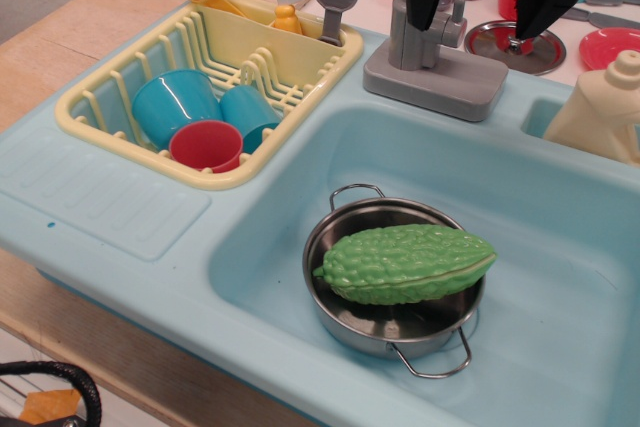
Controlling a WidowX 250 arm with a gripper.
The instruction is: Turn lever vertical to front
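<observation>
One lever (457, 13) standing upright on tap (425, 42); gripper (480, 9) jaws hanging apart, straddling it. Three cups sitting in rack (120, 72); one pot (395, 322) holding gourd (408, 264).

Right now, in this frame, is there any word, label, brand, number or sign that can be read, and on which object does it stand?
None can be read.
The cream bottle shows no visible label.
The grey tap, the yellow dish rack, the cups and the steel pot carry no print that shows.
The items behind the gripper are too blurred to tell.
</observation>
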